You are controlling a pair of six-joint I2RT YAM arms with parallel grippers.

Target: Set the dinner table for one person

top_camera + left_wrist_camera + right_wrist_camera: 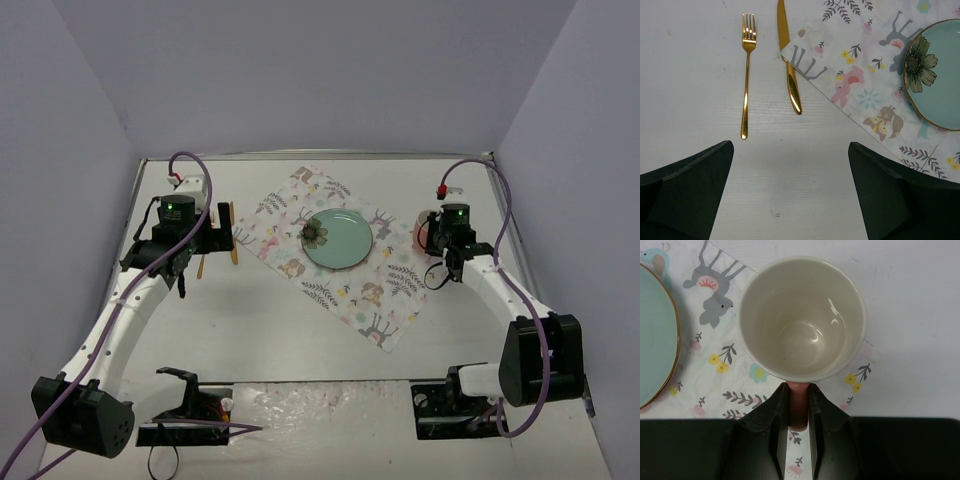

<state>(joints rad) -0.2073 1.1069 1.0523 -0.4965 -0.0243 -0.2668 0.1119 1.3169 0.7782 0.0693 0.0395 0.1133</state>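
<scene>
White table [260, 320] fills the whole workspace, under everything, arm bases at its near edge, plain walls [320, 70] on the left, far and right sides.

Floral placemat [285, 235] lies mid-table, turned cornerwise. Mint plate [345, 242] with a gold rim sits in the middle of it, dark flower [316, 233] print at the plate's left edge.

Left of the placemat: gold knife [788, 65] and gold fork [746, 75] lie side by side, parallel, apart, both running near to far. Fork tines point far, and the fork is on bare table. The knife crosses the placemat's left corner, touching it. The fork is the farther left of the two.

Left hand [791, 150] hangs above bare table just near of the cutlery, fingers [695, 190] wide apart, nothing between them, touching nothing.

Right hand [798, 395] is at the placemat's right corner, fingers pressed together on the pink handle [798, 412] of a mug [802, 320]. The mug is upright, cream inside, empty, handle toward the hand. It is over the placemat's right corner, right of the plate and apart from it. Can't tell if its base rests on the placemat or is lifted just off it. In the top view the mug [424, 228] is mostly hidden by the hand.
</scene>
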